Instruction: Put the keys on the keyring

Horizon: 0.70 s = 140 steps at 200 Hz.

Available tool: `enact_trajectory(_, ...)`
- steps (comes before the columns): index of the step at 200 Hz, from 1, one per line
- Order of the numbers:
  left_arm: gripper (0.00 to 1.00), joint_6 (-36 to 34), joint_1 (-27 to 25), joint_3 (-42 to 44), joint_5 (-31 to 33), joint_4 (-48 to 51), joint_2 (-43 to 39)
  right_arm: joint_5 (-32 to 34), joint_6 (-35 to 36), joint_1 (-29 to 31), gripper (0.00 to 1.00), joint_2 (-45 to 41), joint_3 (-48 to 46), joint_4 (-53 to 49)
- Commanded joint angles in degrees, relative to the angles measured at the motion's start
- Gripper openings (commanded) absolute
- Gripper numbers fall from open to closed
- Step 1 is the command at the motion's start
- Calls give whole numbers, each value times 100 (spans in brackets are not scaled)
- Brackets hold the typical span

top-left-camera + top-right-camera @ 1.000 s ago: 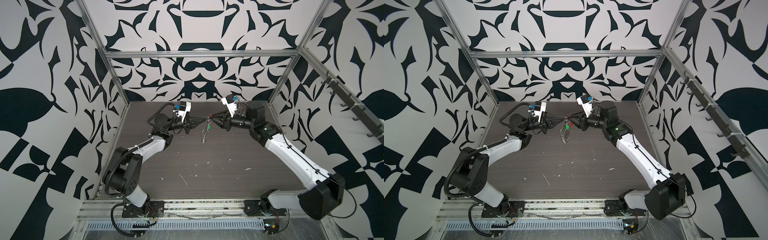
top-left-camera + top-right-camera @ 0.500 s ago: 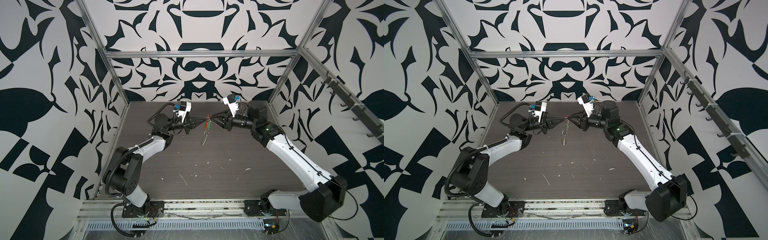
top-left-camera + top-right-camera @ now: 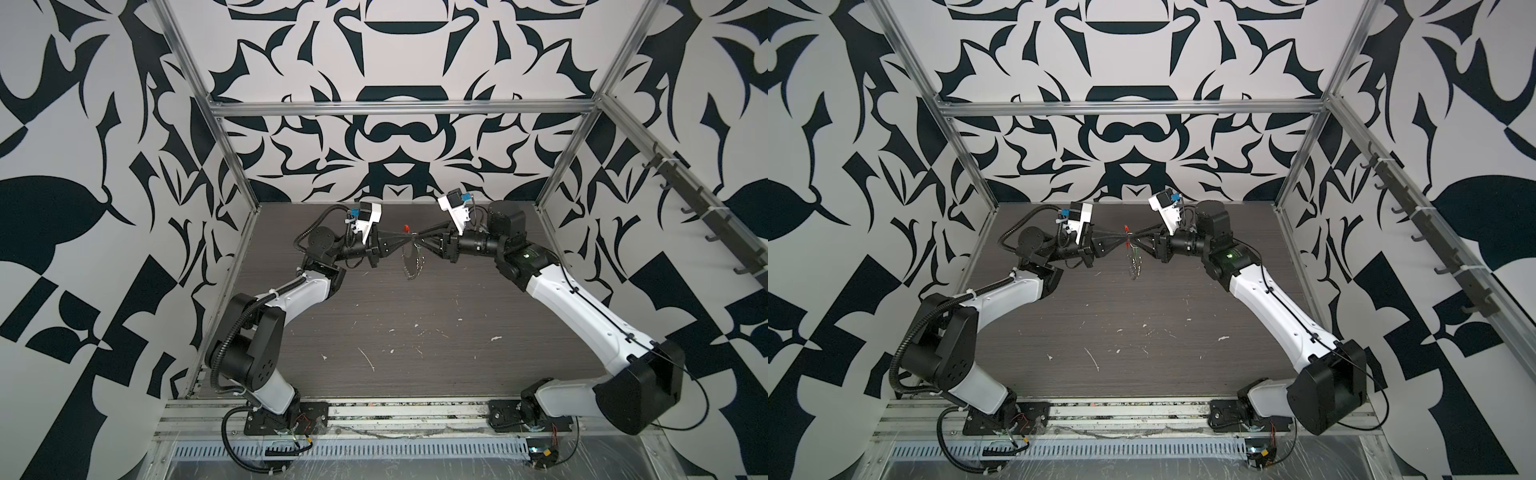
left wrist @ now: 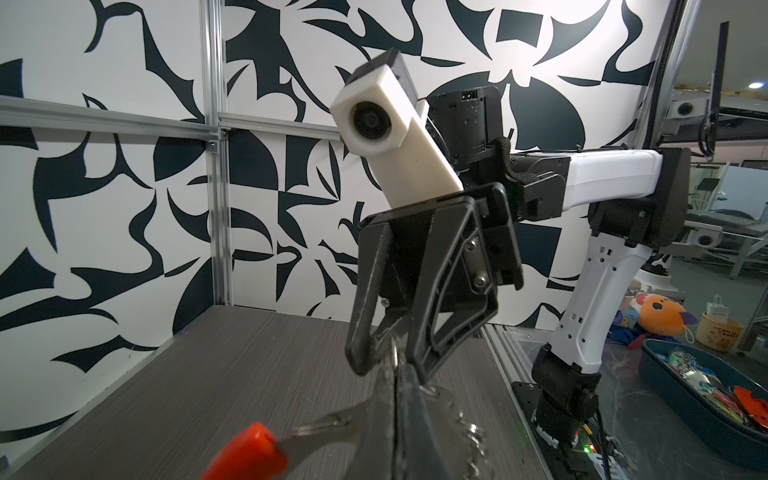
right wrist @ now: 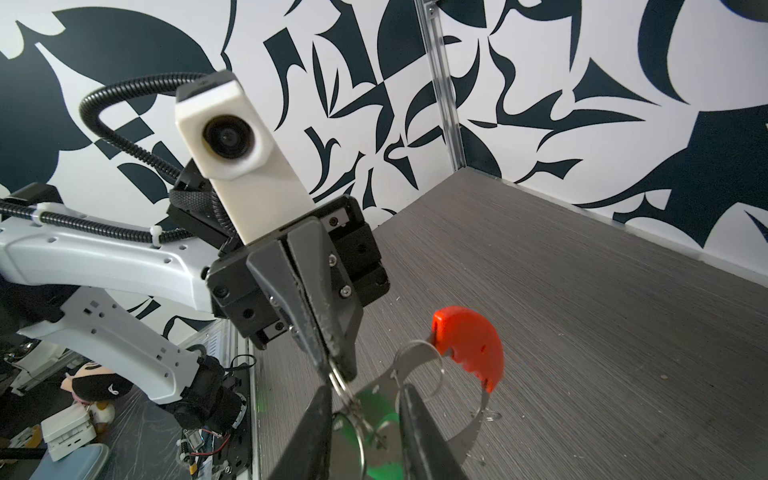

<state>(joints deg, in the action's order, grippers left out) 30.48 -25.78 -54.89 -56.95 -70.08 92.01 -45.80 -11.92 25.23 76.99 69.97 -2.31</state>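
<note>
Above the dark table [image 3: 415, 332], left end effector [image 3: 406, 241] and right end effector [image 3: 422, 241] tip to tip, keyring [image 3: 411, 268] beneath.

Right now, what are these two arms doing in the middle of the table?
The left gripper and the right gripper meet tip to tip above the table. The left one is shut on the keyring, which hangs below them. The right one has the green key between its fingers. Whether it squeezes the key, or whether the key is threaded on yet, I cannot tell.
</note>
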Motion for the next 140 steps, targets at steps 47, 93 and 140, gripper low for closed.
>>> enact_trajectory(47, 0, 128, 6, -197, -106, -304, 37, -137, -29, 105, 15, 0, 280, 292)
enact_trajectory(93, 0, 122, 4, -217, -123, -269, 13, -124, 8, 113, 0, -61, 243, 270)
enact_trajectory(140, 0, 82, 20, -284, -129, -171, 24, 40, 122, 113, 0, -167, 210, 119)
